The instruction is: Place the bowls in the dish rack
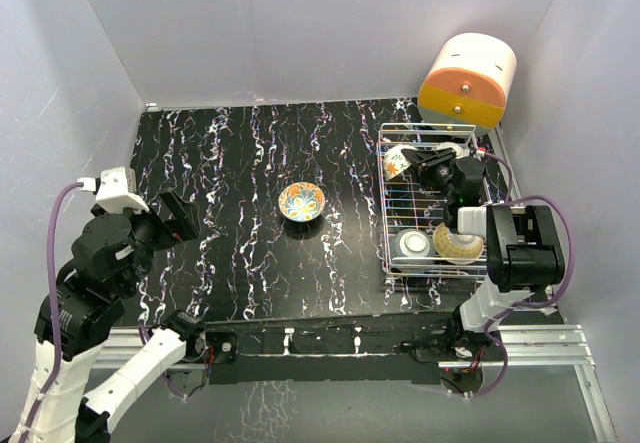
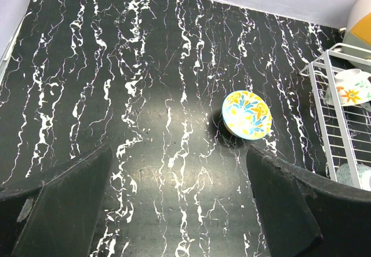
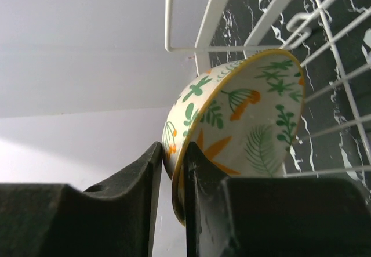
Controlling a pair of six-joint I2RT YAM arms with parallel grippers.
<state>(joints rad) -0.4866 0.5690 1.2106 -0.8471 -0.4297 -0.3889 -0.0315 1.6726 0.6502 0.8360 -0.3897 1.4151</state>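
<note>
We log: right gripper (image 3: 172, 150) pinches the rim of the floral bowl (image 3: 243, 123), tilted at far end of rack (image 1: 410, 208) | left gripper (image 2: 178, 152) wide open, empty | table bowl (image 1: 301, 202) lies ahead-right of it, nearer our left arm.

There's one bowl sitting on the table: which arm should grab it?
Left. The left end effector is open, empty and faces the table bowl; the right end effector is at the dish rack, pinching a floral bowl by its rim.
</note>
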